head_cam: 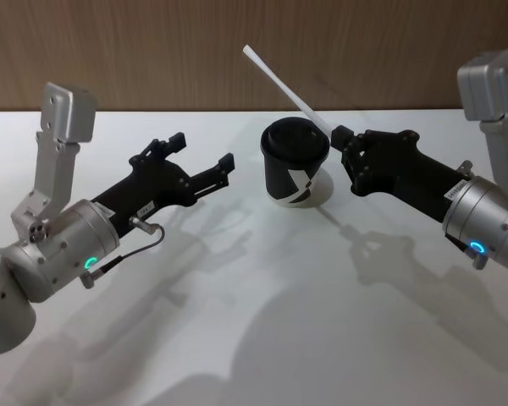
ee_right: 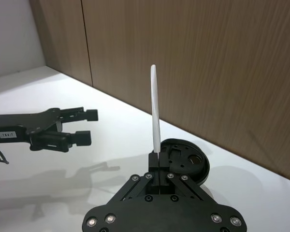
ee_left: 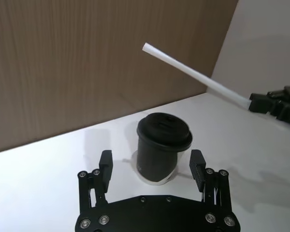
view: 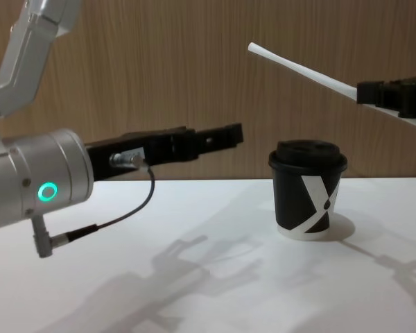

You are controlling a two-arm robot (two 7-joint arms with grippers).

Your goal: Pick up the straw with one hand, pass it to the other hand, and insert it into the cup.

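1. Left gripper (head_cam: 205, 150) sits left of centre in the head view. It reaches toward the middle of the frame from a silver arm (head_cam: 63, 254) in the lower left corner, which shows a green ring and a thin dark cable. Its two black fingers are spread wide with nothing between them.
2. In the left wrist view those fingertips frame the cup beyond them and do not touch it.
3. Right gripper (head_cam: 340, 135) comes in from the right edge of the head view on its own silver arm. Its fingers are pinched together on the lower end of the straw (head_cam: 284, 83).
4. The table (head_cam: 237, 296) is white and carries the arms' shadows across the lower half of the frame.
5. The cup (head_cam: 295, 161) stands upright on the table just right of centre, between the two grippers. It is black, with a black lid on, a white X mark and a white base rim. It is nearer the right gripper than the left.
6. From the right gripper's grip just right of the lid, the straw slants up and to the left, and its free end reaches the upper centre of the frame. In the chest view it runs clear above the lid without touching it.
7. A brown wooden wall (head_cam: 135, 51) fills the top of the frame behind everything.
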